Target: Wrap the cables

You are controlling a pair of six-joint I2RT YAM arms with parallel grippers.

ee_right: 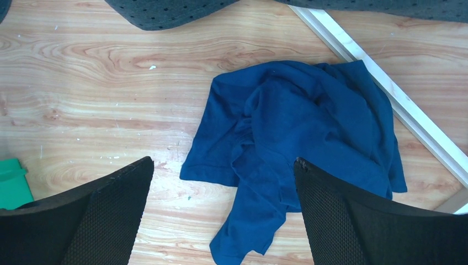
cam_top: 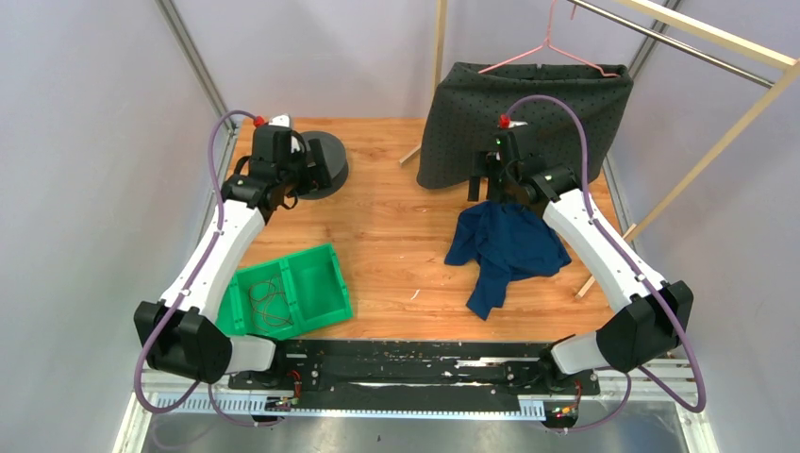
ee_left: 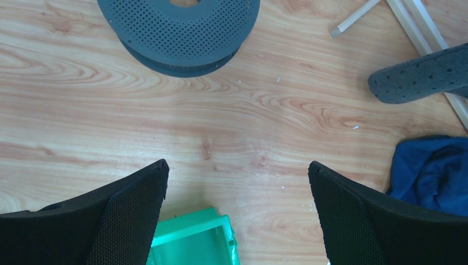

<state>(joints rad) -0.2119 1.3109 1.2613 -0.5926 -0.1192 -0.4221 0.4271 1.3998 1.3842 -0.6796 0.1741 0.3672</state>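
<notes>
**A:** Where are the cables?

**B:** Loosely coiled in the green bin, in its 9 o'clock compartment, at about 7 o'clock on the table.

**A:** And the grippers?

**B:** The left gripper hangs near the spool at 11 o'clock, jaws spread wide, nothing held. The right gripper is equally wide and empty, over the blue cloth.

**A:** How will they handle?

**B:** Featherlight, limp and springy, I'd judge (likely to tangle or slip a pinch). Best to grip where several strands bunch, not one loose loop.
</notes>
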